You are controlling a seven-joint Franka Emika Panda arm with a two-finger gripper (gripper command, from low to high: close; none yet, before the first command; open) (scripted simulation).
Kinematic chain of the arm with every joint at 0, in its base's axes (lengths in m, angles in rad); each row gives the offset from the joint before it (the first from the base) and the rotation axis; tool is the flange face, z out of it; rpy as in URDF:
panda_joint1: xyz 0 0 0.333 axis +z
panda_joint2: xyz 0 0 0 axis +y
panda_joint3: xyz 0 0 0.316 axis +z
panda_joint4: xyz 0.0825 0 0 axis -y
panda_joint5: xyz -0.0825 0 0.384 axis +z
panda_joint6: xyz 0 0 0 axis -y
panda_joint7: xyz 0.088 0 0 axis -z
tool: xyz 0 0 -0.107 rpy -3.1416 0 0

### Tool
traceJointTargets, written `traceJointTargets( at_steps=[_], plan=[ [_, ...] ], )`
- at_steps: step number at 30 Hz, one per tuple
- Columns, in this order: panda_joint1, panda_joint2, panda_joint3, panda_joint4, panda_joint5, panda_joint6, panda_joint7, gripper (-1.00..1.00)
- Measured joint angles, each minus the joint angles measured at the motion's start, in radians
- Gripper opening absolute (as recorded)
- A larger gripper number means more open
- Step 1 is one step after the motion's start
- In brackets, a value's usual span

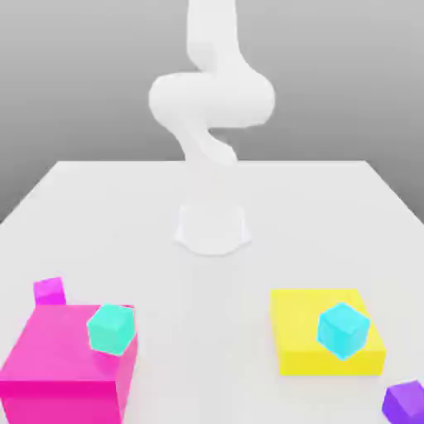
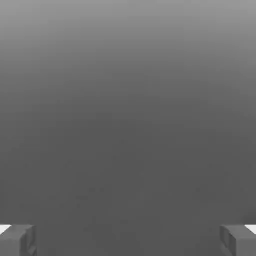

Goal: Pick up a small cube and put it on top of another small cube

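Observation:
The small deep purple cube [image 1: 406, 402] lies on the white table at the near corner on the exterior view's right. The greenish-teal small cube [image 1: 111, 328] rests on top of the big magenta block [image 1: 66, 368] on the exterior view's left. In the hand view my gripper [image 2: 128, 241] is open, its two grey fingertips [image 2: 17, 240] far apart with nothing between them and plain grey beyond. The white arm [image 1: 211, 99] rises coiled from its base [image 1: 212, 228] at the table's middle, well behind both cubes.
A flat yellow block [image 1: 298, 339] on the exterior view's right carries a sky-cyan small cube [image 1: 343, 330]. A small bright magenta cube [image 1: 50, 291] sits just behind the big magenta block. The white table [image 1: 212, 190] stretches between the two blocks.

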Motion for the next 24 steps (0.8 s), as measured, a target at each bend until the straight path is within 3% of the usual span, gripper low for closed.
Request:
traceJointTargets(
  at_steps=[14, 24],
  plan=[
    [-0.016, 0.513, 0.215, 0.051, -0.169, 0.105, 0.216, 0.00],
    [0.072, 0.872, 0.269, 0.087, -0.274, 0.182, 0.359, 0.00]
  ],
)
